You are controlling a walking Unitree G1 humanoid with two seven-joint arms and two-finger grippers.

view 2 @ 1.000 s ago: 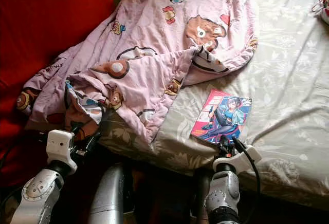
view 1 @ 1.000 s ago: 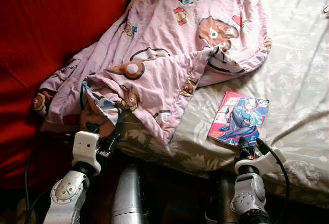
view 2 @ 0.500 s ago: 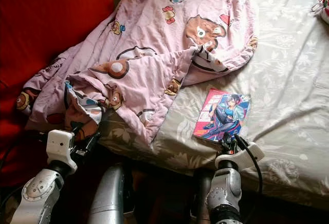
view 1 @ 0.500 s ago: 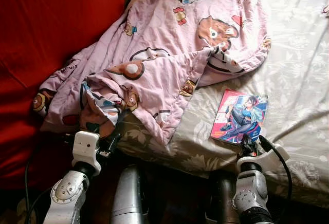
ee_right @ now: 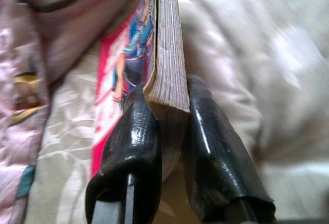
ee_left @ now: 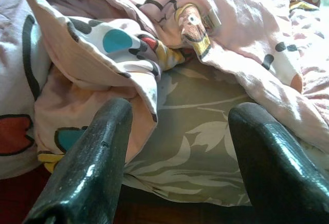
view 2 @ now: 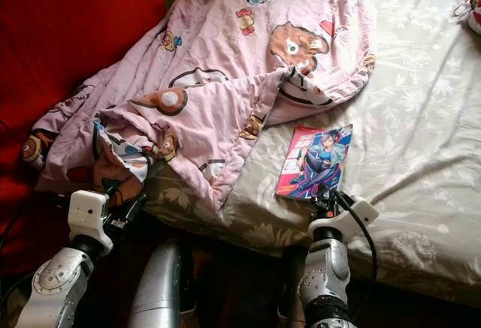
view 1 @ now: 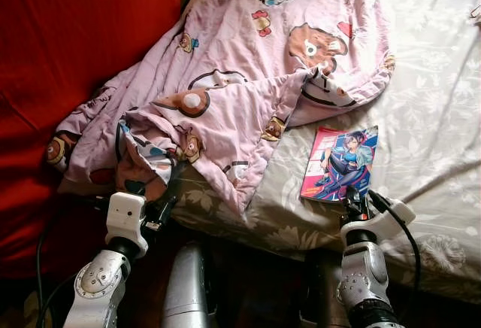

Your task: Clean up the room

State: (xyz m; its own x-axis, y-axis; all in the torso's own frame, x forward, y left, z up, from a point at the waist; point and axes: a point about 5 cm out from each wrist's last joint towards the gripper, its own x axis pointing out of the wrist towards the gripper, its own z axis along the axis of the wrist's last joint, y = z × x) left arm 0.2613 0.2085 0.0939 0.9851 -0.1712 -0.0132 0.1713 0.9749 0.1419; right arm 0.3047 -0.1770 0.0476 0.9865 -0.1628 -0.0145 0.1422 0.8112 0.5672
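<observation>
While the left gripper [ee_left: 177, 147] was held apart at the blanket [view 1: 248, 65] edge, the book [view 1: 338, 164] was clamped by the right gripper [ee_right: 164, 147]. The book was seen at 4 o'clock from the blanket.

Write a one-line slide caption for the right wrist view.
Right gripper clamps the edge of a comic book above the floral bedsheet, beside a pink quilt.

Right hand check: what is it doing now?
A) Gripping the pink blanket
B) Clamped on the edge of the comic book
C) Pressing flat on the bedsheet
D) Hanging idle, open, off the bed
B: in the right wrist view both fingers of the right hand squeeze the page edge of the comic book, which is being lifted off the bedsheet.
</observation>
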